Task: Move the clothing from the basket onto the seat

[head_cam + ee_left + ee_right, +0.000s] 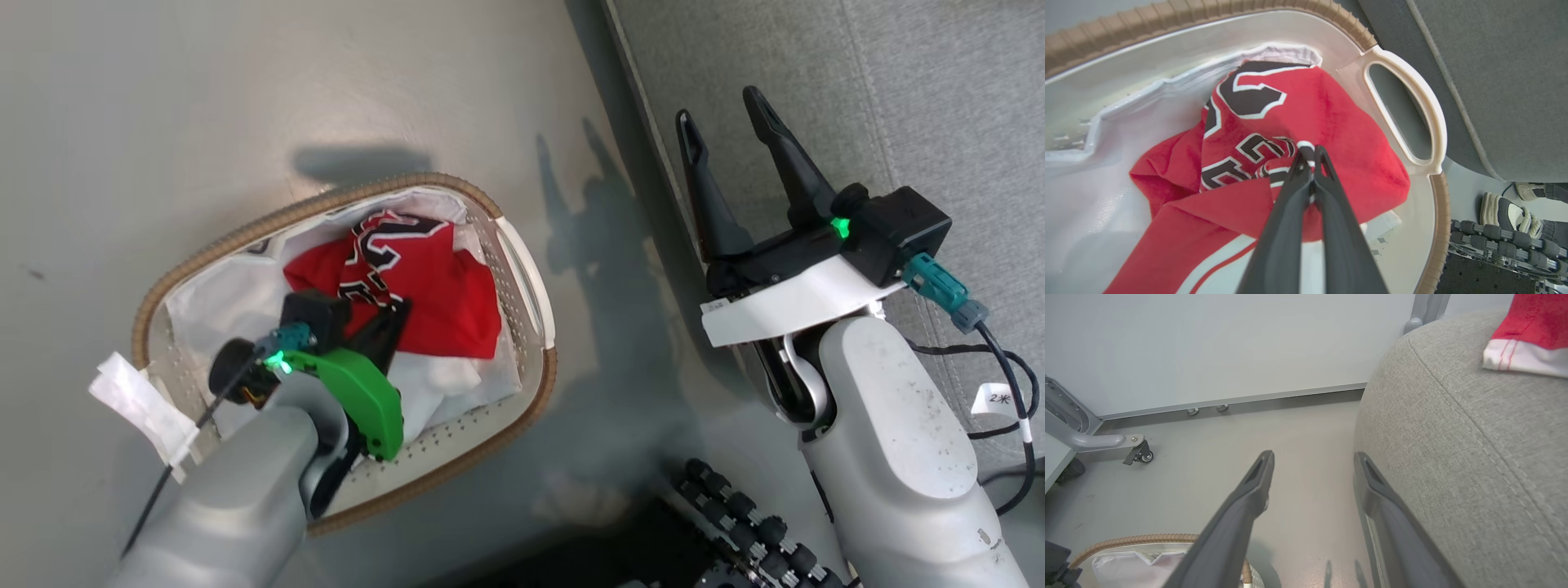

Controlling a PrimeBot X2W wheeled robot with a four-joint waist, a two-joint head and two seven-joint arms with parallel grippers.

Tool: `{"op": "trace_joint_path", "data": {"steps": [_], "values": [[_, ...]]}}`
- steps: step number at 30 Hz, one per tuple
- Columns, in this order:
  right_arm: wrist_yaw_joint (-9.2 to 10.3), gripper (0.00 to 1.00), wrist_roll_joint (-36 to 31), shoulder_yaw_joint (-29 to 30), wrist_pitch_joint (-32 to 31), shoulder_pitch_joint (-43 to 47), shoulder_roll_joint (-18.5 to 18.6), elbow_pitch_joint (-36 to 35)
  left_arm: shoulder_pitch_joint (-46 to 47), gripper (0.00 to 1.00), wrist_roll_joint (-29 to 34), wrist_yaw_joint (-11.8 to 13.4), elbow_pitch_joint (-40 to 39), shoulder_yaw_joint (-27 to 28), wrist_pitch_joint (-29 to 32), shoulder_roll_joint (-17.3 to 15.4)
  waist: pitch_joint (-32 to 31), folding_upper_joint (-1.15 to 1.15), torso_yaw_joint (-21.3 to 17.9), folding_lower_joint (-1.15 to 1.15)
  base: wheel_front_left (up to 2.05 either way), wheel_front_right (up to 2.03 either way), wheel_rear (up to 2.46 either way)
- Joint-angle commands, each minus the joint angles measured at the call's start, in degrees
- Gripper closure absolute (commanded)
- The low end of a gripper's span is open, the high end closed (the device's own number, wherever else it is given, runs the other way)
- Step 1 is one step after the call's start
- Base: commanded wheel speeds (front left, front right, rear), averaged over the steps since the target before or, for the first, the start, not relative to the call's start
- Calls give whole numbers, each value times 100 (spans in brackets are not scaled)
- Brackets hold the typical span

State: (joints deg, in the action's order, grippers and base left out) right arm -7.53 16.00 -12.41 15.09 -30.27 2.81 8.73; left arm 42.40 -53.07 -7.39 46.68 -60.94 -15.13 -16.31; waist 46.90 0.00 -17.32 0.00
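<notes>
Left gripper (1309,157): fingers clamped on red jersey (1339,122) with white-trimmed dark lettering, inside oval white perforated plastic basket (245,229) on floor (163,98). Right gripper (720,110): fingers apart, at edge of light grey fabric seat (898,98).

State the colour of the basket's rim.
The rim is brown with a ribbed, woven look, clearest in the left wrist view.

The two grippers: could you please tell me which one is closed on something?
The left gripper, shut on a fold of the red clothing inside the basket; the right gripper is open and empty near the seat.
</notes>
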Motion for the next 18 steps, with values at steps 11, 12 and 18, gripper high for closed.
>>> {"op": "trace_joint_path", "data": {"steps": [11, 12, 18], "values": [[8, 0, -242, 182, 12, 594, 23, 461, -1112, 100, 595, -14, -866, 890, -3, 234, -1671, 0, 630, 0, 0, 0, 0], [8, 0, -276, 202, 11, 677, 24, 497, -1222, 100, 660, -14, -974, 1031, -3, 272, -1806, 0, 693, 0, 0, 0, 0], [8, 0, -372, 390, 12, 1069, 23, 668, -1772, 100, 1155, -14, -1590, 1576, -4, 436, -2498, 0, 1027, 0, 0, 0, 0]]}}
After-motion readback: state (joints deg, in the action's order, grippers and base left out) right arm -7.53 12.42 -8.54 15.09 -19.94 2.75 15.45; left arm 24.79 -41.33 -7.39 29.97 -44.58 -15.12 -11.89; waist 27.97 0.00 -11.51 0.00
